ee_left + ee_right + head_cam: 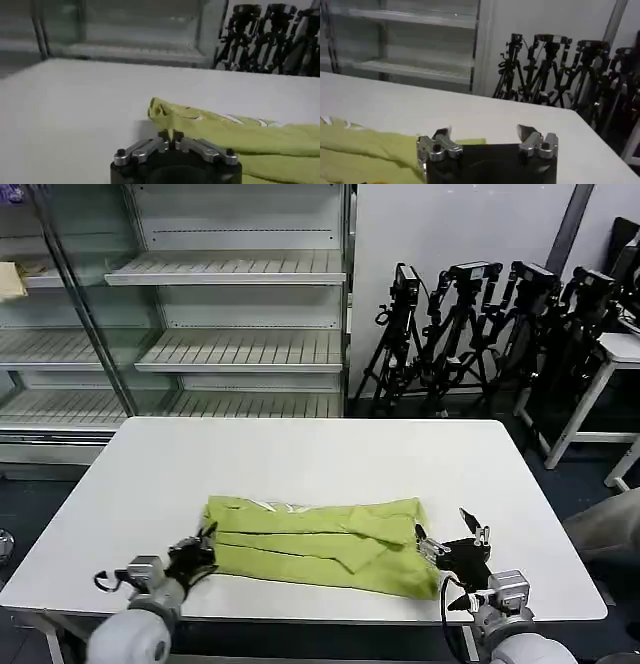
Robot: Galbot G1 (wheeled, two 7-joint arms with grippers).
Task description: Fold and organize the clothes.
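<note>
From the head view, the lime T-shirt (pixel 320 546) was lying folded into a wide band across the near half of the white bench (pixel 300 459), long side running left to right. The left end effector (pixel 203 546) sat at the shirt's left end, right up against the fabric near the front corner. The right end effector (pixel 447 529) was at the shirt's right end, fingers spread wide, one by the cloth edge and the other out over bare bench. Behind the bench there were empty shelves (pixel 235 269) and a bunch of tripods (pixel 470 334) by the wall.

Left wrist view: the left end effector (pixel 171 136) had its fingers pinched together on a bit of the T-shirt (pixel 240 137), with the folded corner sticking up just past the tips.

Right wrist view: the right end effector (pixel 484 134) was clearly open with nothing in it, one finger (pixel 441 134) beside the T-shirt (pixel 365 150) edge, the other over the bench (pixel 470 112).
</note>
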